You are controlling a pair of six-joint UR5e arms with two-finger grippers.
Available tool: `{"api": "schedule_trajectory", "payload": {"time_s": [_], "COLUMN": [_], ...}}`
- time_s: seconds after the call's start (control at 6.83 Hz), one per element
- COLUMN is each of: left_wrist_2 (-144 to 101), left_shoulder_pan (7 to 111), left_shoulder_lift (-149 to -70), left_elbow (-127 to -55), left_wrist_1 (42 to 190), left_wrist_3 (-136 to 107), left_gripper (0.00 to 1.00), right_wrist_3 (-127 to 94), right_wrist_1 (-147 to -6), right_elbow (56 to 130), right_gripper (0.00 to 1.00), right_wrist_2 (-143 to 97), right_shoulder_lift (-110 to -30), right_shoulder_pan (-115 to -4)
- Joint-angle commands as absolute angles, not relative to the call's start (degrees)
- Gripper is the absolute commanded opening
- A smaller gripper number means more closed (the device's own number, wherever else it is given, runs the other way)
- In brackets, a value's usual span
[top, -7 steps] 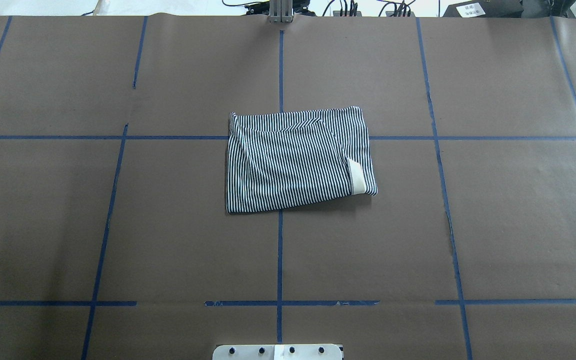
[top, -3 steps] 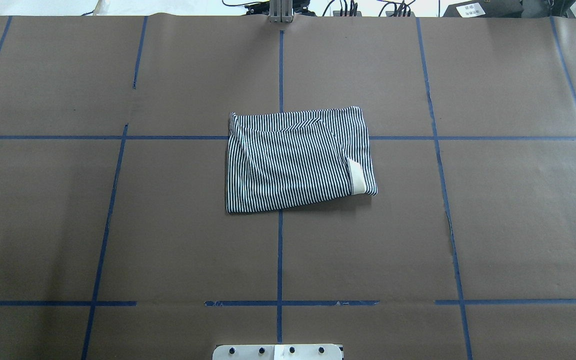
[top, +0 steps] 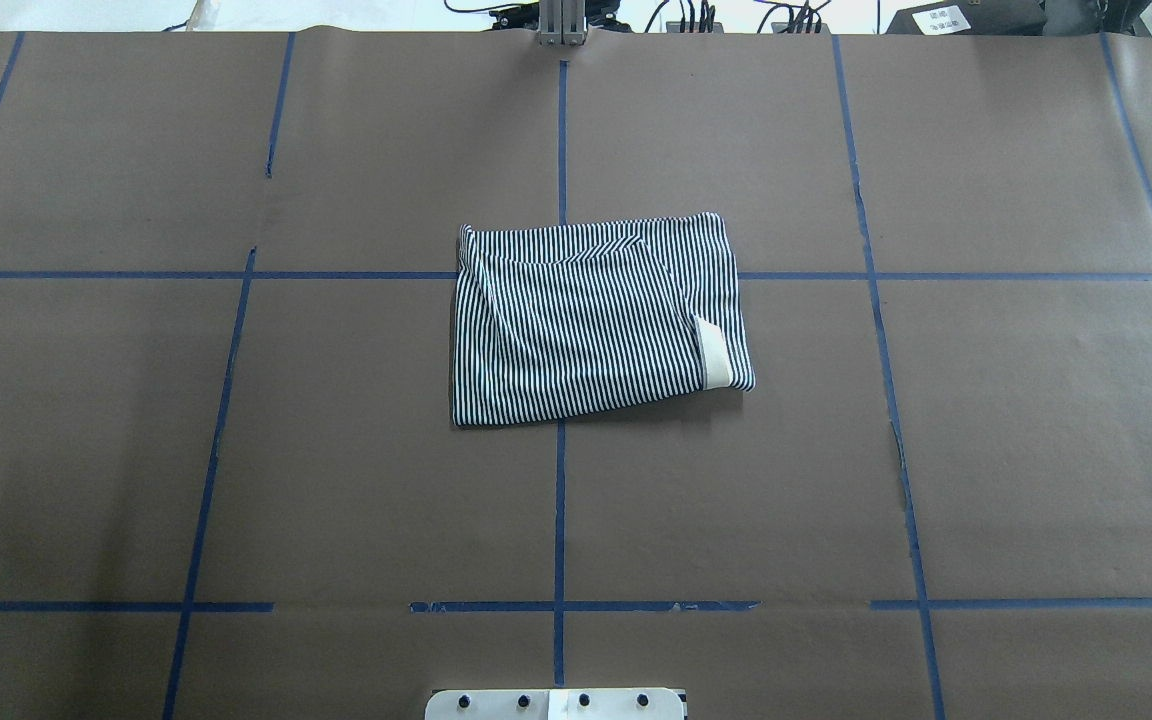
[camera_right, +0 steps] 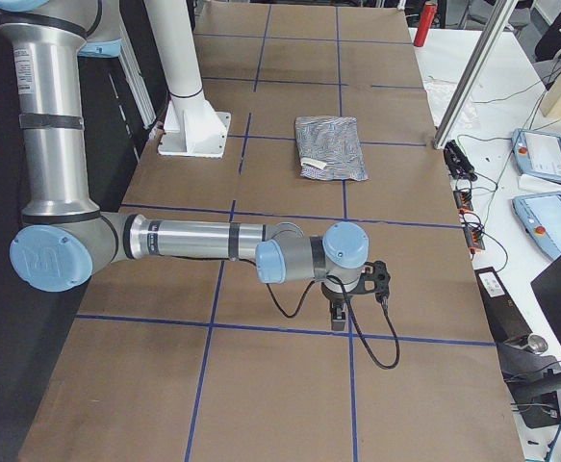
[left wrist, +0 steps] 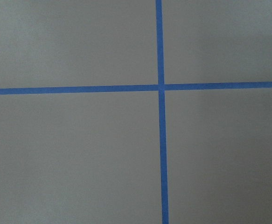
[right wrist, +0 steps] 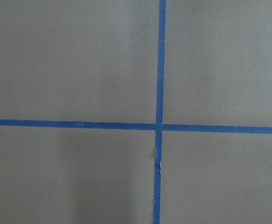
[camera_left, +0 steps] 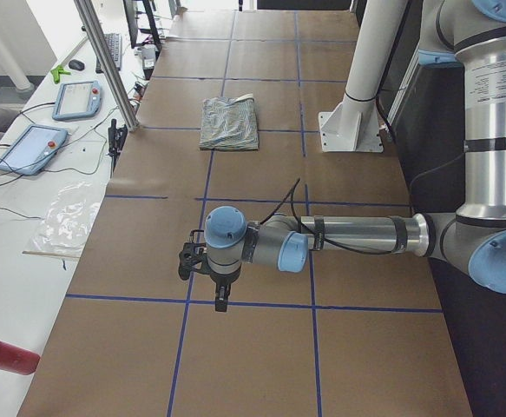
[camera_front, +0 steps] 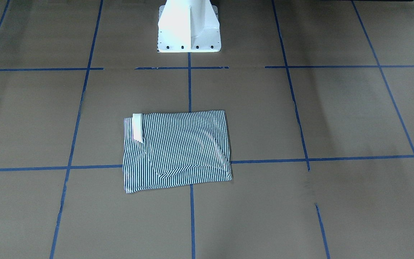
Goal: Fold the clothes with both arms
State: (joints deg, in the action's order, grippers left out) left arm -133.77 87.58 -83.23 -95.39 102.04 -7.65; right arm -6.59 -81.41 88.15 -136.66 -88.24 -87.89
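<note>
- A white pedestal base [camera_front: 188, 25] stands by the worktop's near edge.
- The brown paper worktop [top: 336, 480] carries a blue tape grid.
- The folded navy-and-white striped polo shirt [top: 586, 320] lies flat at the worktop's centre, with its cream collar strip [top: 714, 352] toward the right end.
- The black left gripper [camera_left: 221, 300] and black right gripper [camera_right: 339, 318] hang over opposite ends; I cannot tell how their jaws stand.
- Past the far edge, a white bench holds grey teach pendants [camera_left: 77, 100].
</note>
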Motion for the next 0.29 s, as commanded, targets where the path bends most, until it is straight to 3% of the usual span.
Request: {"api": "schedule_trajectory", "payload": {"time_s": [0.0,0.15], "left_wrist_2": [-133.8,-133.8], "left_shoulder_pan": [87.5,87.5], "left_shoulder_lift": [-83.2,-83.3], "left_elbow": [-95.4,-95.4], "left_wrist_1": [102.0,102.0], "left_wrist_3": [-7.6,-7.6], "left_gripper": [1.00,1.00], "right_wrist_3": [-6.6,-6.6], "right_wrist_1": [-81.4,-81.4], "right_elbow": [88.1,88.1], "right_gripper": [1.00,1.00], "right_wrist_2": [-136.7,-136.7], "right_shoulder_lift": [-88.2,-88.3], "right_shoulder_pan": [-87.9,-87.9]}}
